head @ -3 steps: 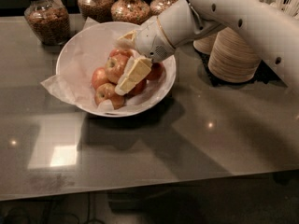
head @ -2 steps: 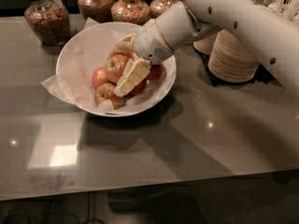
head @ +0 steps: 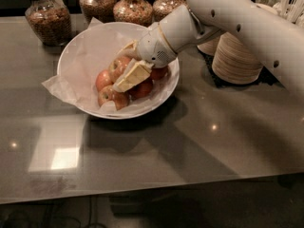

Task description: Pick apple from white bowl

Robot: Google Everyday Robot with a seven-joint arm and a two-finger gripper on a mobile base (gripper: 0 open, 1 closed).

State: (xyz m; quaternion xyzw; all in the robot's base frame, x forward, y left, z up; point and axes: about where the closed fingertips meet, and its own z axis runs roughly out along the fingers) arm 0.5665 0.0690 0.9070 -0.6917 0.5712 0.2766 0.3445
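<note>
Little differs from a second ago; the white bowl [head: 71, 56] sits on the same spot of the glossy grey table [head: 199, 151], its crinkled paper liner [head: 59, 85] still spilling over the near-left rim, and the fruit inside has shifted slightly to the right; the white arm [head: 247, 23] has edged slightly to the left, while the gripper [head: 126, 68] stays down inside the bowl at about the same height.

The gripper reaches in from the upper right and lies over the middle of the pile; whether it is open or clamped on fruit, I cannot tell.

The apple [head: 118, 66] rests near the centre of the bowl, on top of the others, right against the gripper and partly hidden by it; it looks round, so no long axis can be made out, and its stem end is not visible; smaller blushed apples [head: 102, 79] lie to its left and front, and a darker red apple [head: 142, 88] sits to its right under the gripper.

Behind the bowl stand glass jars [head: 47, 20] of brown dry goods; a stack of tan paper bowls [head: 237, 58] stands to the right, apart from the white bowl.
</note>
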